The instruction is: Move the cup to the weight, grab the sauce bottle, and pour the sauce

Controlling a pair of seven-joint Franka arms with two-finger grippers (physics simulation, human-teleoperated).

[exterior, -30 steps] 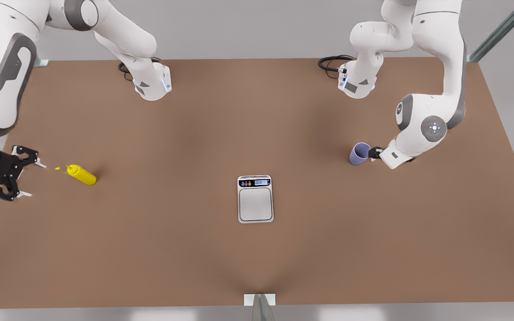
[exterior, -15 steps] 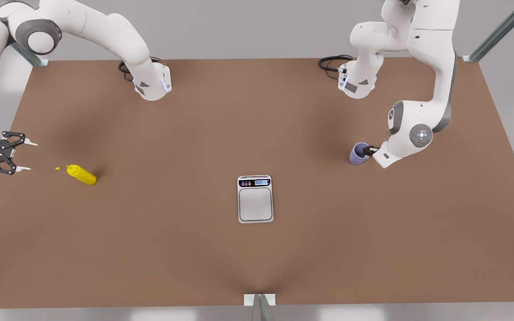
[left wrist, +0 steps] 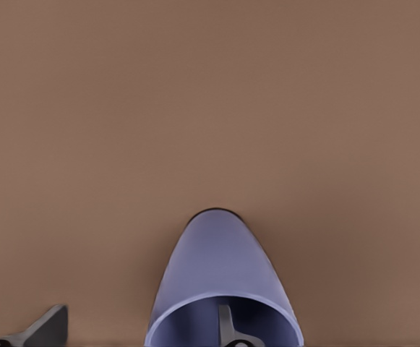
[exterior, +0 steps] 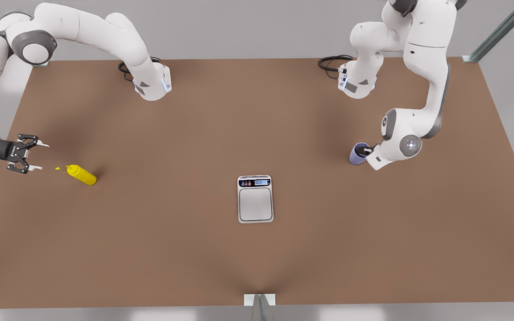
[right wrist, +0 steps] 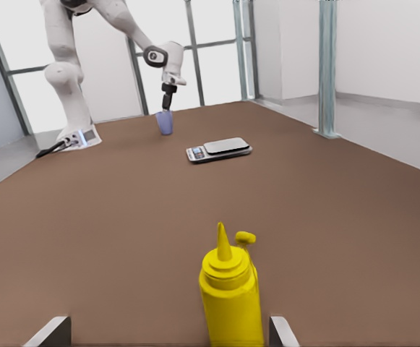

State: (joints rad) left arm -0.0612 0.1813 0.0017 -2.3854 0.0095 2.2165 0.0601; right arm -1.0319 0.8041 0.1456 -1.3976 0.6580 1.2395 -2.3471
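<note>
Brown surface (exterior: 194, 249) spreads across the front view, with the weight (exterior: 255, 199) lying flat near its middle. At that view's right my left fingers (exterior: 366, 150) straddle the cup's rim, one inside the cup (exterior: 358, 154) and one outside; the cup stands upright, well apart from the weight. At that view's left my right fingers (exterior: 34, 156) are spread open, pointing at the bottle (exterior: 81, 174), near its nozzle but not touching. A small yellow cap (exterior: 57, 168) lies just off the nozzle tip.

From my left wrist, the lavender cup (left wrist: 222, 285) stands on the surface directly below me. One finger (left wrist: 226, 327) reaches down inside it near the middle of its mouth; the other finger (left wrist: 45, 327) is outside, well clear of the cup, so my grip is not closed on it.

From my right wrist, the yellow bottle (right wrist: 230, 293) stands between my two fingertips (right wrist: 49, 330), a gap on either side. The cap (right wrist: 245, 236) sits just beside the nozzle. Farther off are the weight (right wrist: 219, 150) and, beyond it, the cup (right wrist: 165, 123) with my left fingers (right wrist: 168, 95) above it.
</note>
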